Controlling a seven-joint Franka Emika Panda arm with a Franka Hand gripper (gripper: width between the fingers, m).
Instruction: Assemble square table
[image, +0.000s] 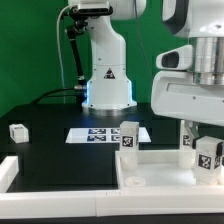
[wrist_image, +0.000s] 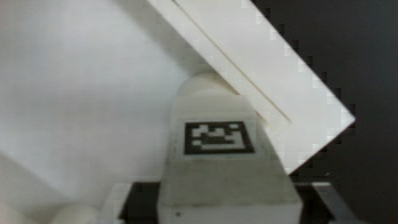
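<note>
The white square tabletop (image: 160, 166) lies flat at the front on the exterior view's right, rim up. A tagged white leg (image: 129, 137) stands at its far corner on the left. My gripper (image: 206, 148) is shut on another tagged leg (image: 208, 156) and holds it upright over the slab's right part. In the wrist view this leg (wrist_image: 217, 140) sits between my dark fingers (wrist_image: 150, 200), with the slab's surface (wrist_image: 80, 100) and raised rim (wrist_image: 249, 70) below it. Another tagged piece (image: 187, 139) shows just beside my gripper, partly hidden.
A loose tagged leg (image: 17, 130) lies on the black table at the exterior view's left. The marker board (image: 100, 134) lies behind the slab. A white border bar (image: 6, 172) runs along the front left. The robot base (image: 107, 80) stands at the back.
</note>
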